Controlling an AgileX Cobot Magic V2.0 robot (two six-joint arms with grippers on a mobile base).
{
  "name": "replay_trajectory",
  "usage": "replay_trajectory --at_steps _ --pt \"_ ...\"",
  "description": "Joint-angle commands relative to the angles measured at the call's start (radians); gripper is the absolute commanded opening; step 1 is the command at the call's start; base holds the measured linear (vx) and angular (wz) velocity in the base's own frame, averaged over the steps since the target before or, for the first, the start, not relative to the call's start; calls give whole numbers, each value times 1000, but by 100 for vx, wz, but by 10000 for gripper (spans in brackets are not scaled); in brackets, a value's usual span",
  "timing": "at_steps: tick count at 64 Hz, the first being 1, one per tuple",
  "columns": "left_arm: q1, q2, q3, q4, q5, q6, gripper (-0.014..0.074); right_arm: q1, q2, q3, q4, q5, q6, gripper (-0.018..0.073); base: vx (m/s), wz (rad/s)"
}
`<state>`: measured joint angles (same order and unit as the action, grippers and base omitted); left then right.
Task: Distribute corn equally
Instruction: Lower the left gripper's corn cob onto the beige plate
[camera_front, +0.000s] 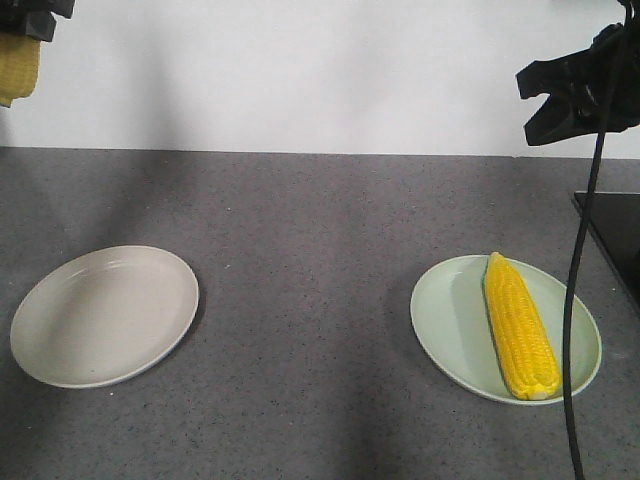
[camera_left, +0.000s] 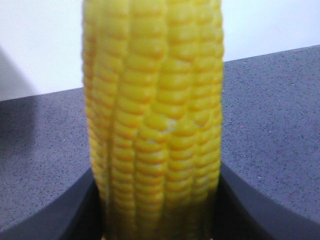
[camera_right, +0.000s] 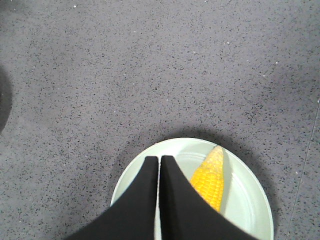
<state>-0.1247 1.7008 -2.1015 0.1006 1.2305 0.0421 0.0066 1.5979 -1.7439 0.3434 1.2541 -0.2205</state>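
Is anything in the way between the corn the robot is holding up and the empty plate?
Nothing visible. The left gripper holds the corn cob high above the table, and the beige plate below lies bare with open countertop around it.

Looks like a lab or staged test setup, not a lived-in kitchen. Bare grey speckled tabletop (camera_front: 320, 220) against a plain white wall (camera_front: 300, 70), no decor. Just two plates, a beige plate (camera_front: 104, 315) and a pale green plate (camera_front: 450, 320). Black robot cable (camera_front: 580, 270) dangles across the view.
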Motion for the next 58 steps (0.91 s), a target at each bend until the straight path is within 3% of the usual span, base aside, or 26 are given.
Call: replay_trajectory --at_steps 1,12,20,35,58 --pt "-1 -43 -23 12 -77 -9 -6 -3 -43 -29 24 -9 2 -9 0 0" --pt "-1 -36 -21 8 14 -42 -6 -3 -43 -29 24 -9 2 -9 0 0" --pt "-1 -34 34 0 13 -42 -6 -3 -43 -29 24 -8 2 -9 0 0" --pt "-1 -39 307 -151 13 -42 -2 -3 -43 -29 24 -8 3 -9 0 0" --pt "-1 -43 548 -172 7 -42 6 -3 -43 -29 24 -8 3 -9 0 0"
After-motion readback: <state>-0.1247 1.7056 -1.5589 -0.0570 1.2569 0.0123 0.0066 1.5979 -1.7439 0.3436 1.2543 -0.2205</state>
